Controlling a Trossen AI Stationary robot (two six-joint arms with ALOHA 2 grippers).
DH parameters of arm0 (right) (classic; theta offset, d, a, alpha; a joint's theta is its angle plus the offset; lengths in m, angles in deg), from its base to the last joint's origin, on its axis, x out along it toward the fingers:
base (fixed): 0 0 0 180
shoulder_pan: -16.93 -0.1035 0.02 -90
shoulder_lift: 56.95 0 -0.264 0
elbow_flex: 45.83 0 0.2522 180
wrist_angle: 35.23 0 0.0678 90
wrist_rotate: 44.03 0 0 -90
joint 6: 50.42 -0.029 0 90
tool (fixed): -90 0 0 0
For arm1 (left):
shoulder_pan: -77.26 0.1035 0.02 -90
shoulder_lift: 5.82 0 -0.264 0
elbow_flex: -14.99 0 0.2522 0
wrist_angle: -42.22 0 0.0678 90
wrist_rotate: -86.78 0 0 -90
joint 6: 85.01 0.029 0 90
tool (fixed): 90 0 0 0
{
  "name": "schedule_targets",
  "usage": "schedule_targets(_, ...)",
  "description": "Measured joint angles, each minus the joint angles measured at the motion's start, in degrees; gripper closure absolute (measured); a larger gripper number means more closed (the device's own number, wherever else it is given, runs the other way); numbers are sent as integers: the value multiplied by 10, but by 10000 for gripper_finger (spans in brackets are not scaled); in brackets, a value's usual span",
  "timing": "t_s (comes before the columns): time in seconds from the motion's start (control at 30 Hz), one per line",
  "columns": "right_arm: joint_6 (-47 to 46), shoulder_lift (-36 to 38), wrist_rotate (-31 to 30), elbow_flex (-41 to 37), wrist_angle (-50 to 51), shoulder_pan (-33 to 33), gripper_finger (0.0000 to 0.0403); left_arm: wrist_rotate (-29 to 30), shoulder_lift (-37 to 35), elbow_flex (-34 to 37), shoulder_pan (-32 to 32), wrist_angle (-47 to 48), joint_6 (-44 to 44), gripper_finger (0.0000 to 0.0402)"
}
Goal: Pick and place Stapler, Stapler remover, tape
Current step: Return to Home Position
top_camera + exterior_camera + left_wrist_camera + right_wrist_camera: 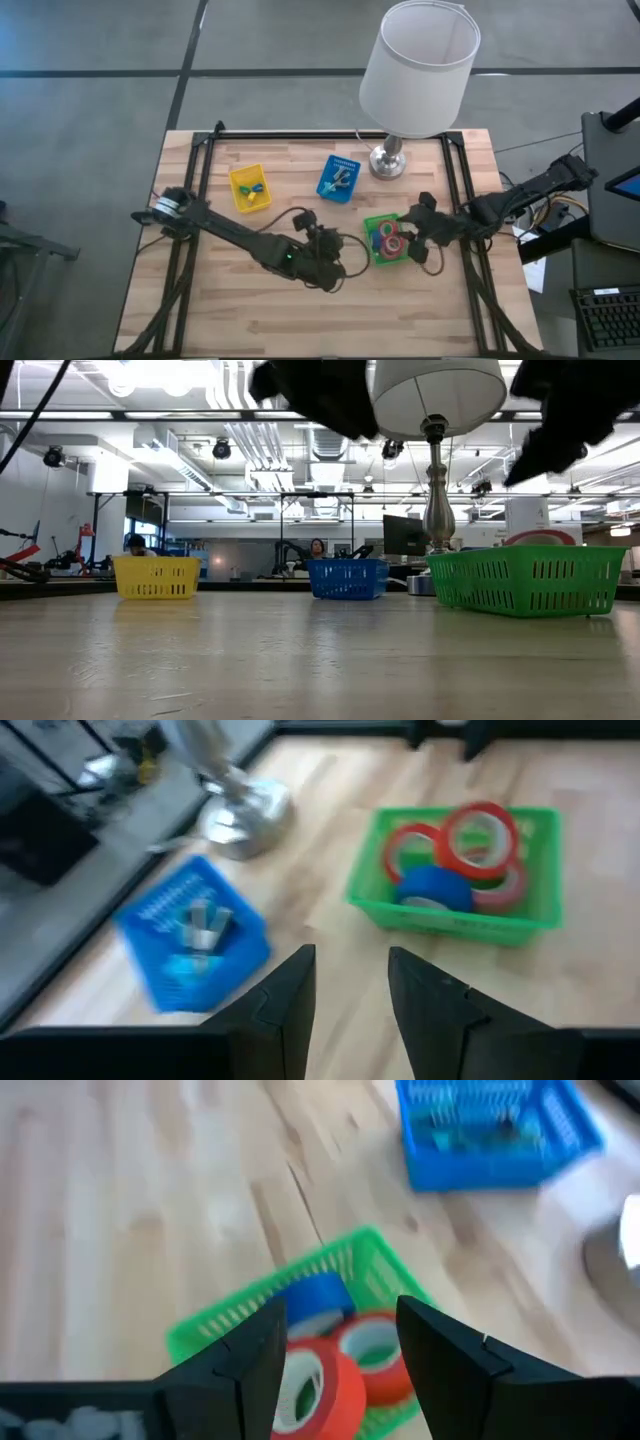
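Observation:
The tape rolls (pixel 390 240) lie together in the green tray (pixel 372 256): red ones (pixel 480 838) and a blue one (pixel 432 888), each with a white core. My left gripper (pixel 352 995) hovers open and empty above the table, just left of the green tray (pixel 455 920). My right gripper (pixel 340 1350) is open and empty above that tray's right side, looking down on the blue roll (pixel 315 1298) and the red rolls (pixel 310 1380). The blue tray (pixel 338 178) and the yellow tray (pixel 250 188) hold small things that I cannot name.
A lamp with a white shade (pixel 420 65) stands on its metal foot (pixel 388 160) near the far edge, between the blue tray and the right arm. In the low view both arms hang high above the trays (pixel 530 578). Bare wood (pixel 300 310) lies along the near side.

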Motion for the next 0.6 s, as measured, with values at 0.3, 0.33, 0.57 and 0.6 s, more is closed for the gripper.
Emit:
schedule_targets(0.3,239,135,2,26,0,-2,229,7,-144,84,-2,103,-75,271)
schedule_targets(0.33,264,150,2,26,1,-2,230,5,-166,108,-3,98,-79,271)
schedule_targets(0.57,265,217,-1,14,2,-2,236,-155,-351,352,-6,-37,-68,274)
schedule_targets(0.6,269,223,0,11,2,-2,237,-179,-377,394,-5,-94,-55,274)
